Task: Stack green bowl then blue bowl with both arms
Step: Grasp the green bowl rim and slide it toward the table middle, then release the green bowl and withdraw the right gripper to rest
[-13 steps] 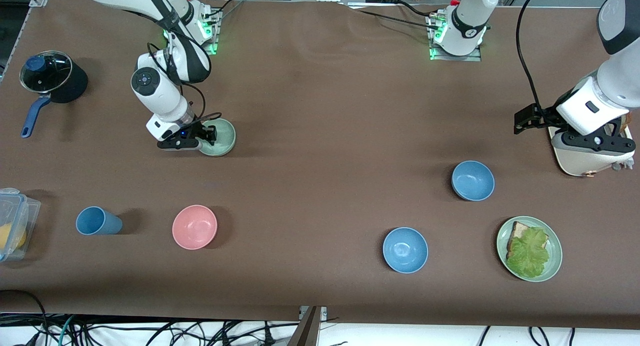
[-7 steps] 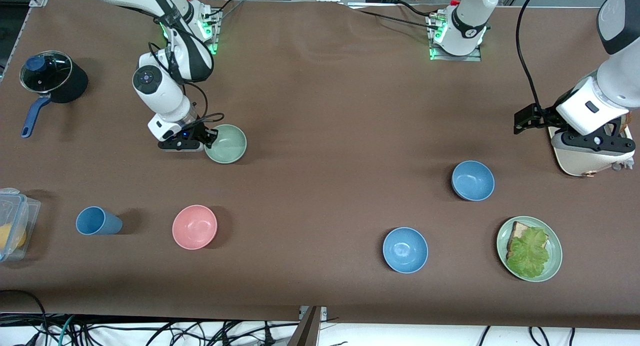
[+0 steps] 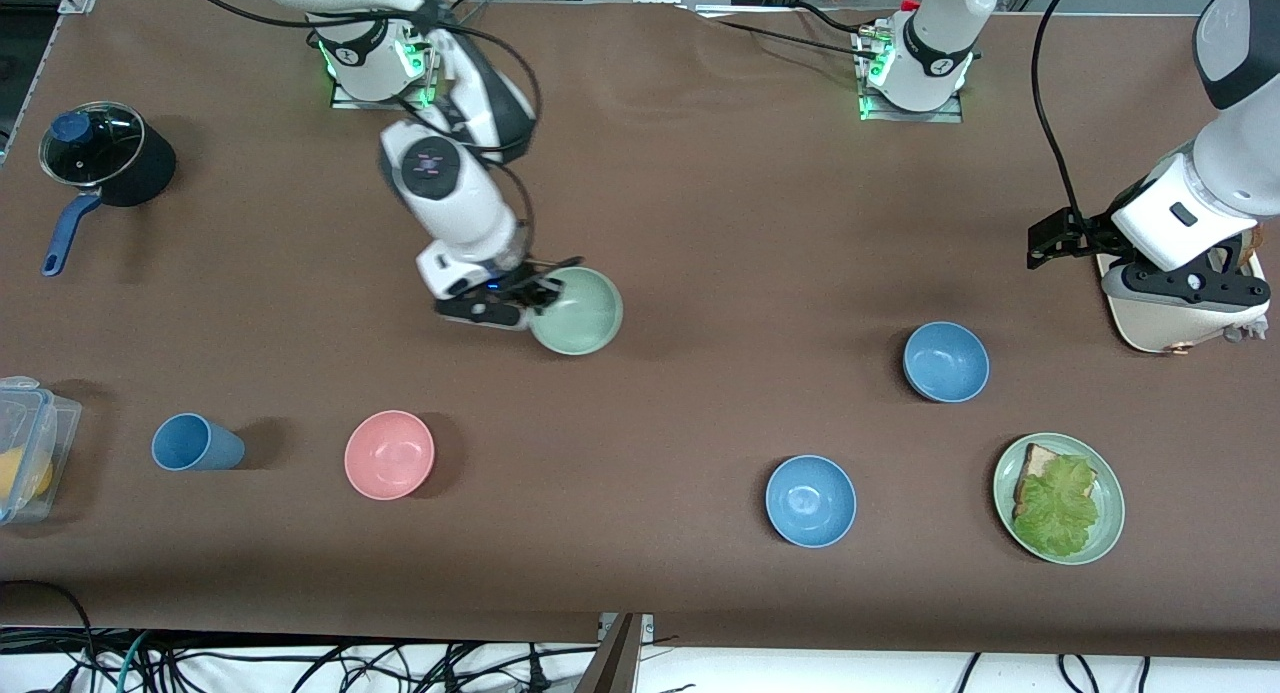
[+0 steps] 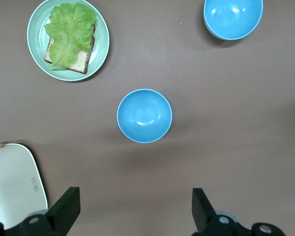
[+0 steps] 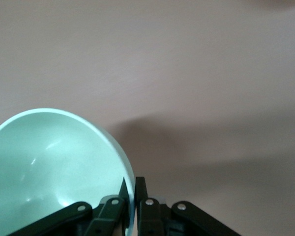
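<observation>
smooth green bowl (image 3: 577, 311), matt brown tablecloth (image 3: 700, 223)

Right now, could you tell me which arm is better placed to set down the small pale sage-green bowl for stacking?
Right. The right gripper is shut on the small pale sage-green bowl, fingers pinching its rim. The left gripper hangs open over bare table near the duller blue bowl.

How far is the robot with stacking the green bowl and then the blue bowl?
Done: the right claw is shut on the rim of the green bowl and holds it above the table's middle. In hand: carrying that bowl. Left: setting it down, then stacking the blue bowl, which sits untouched toward the left arm's end. The left claw waits open above that end, holding nothing.
</observation>
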